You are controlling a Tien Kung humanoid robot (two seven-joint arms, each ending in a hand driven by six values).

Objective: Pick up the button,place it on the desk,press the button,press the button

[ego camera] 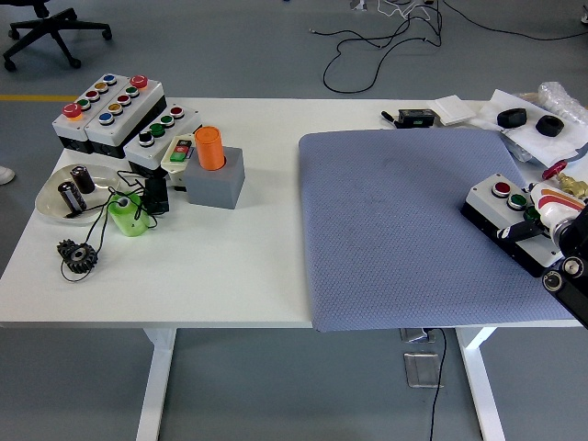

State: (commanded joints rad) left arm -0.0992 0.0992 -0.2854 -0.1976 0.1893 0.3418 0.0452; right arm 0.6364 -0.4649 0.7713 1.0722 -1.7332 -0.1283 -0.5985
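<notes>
A white-topped, black-sided button box (501, 207) lies on the grey mat (404, 230) near its right edge. A red button (502, 189) and a green button (519, 200) show on its top. My right hand (537, 228) comes in from the lower right and covers the box's near end. One dark finger (514, 231) lies across the top, and the hand looks shut on the box. Its other fingers are hidden behind the white wrist. The left arm is out of view.
Other button boxes (110, 108) stand at the far left, beside an orange cylinder on a grey block (215, 173), a clear dish (48, 200), a green part (127, 217) and a gear (77, 254). Black parts (524, 118) and a brass valve (567, 184) lie at the back right.
</notes>
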